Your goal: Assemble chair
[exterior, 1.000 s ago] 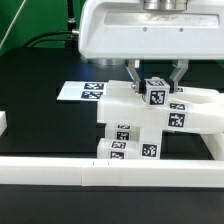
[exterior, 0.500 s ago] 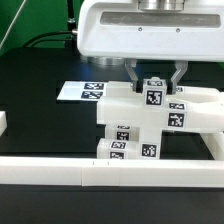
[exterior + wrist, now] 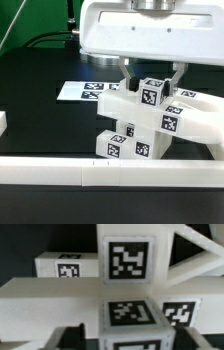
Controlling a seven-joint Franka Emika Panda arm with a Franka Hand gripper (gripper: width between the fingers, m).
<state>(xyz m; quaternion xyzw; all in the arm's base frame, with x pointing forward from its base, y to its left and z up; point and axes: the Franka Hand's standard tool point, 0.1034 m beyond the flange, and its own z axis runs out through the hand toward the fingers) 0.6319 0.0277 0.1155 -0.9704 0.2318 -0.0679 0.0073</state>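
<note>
The chair [image 3: 150, 125] is a cluster of chunky white tagged parts standing just behind the front rail. In the wrist view it fills the frame, with a large tag on an upright part [image 3: 128, 258] and a diagonal brace [image 3: 192, 255] beside it. My gripper [image 3: 150, 88] hangs straight over the cluster, straddling its topmost tagged block [image 3: 153, 93]. The fingers [image 3: 126, 80] stand apart from that block's sides. In the wrist view the same block [image 3: 132, 317] sits between the dark fingers [image 3: 76, 339] of my gripper [image 3: 132, 341], with a light gap on one side. The gripper is open.
The marker board [image 3: 82, 91] lies flat on the black table behind the chair, towards the exterior view's left. A long white border rail [image 3: 60, 172] runs along the front. A small white piece [image 3: 3, 122] shows at the left edge.
The fingers have spread apart and let go of the top block. The chair parts have shifted slightly and turned on the table.
</note>
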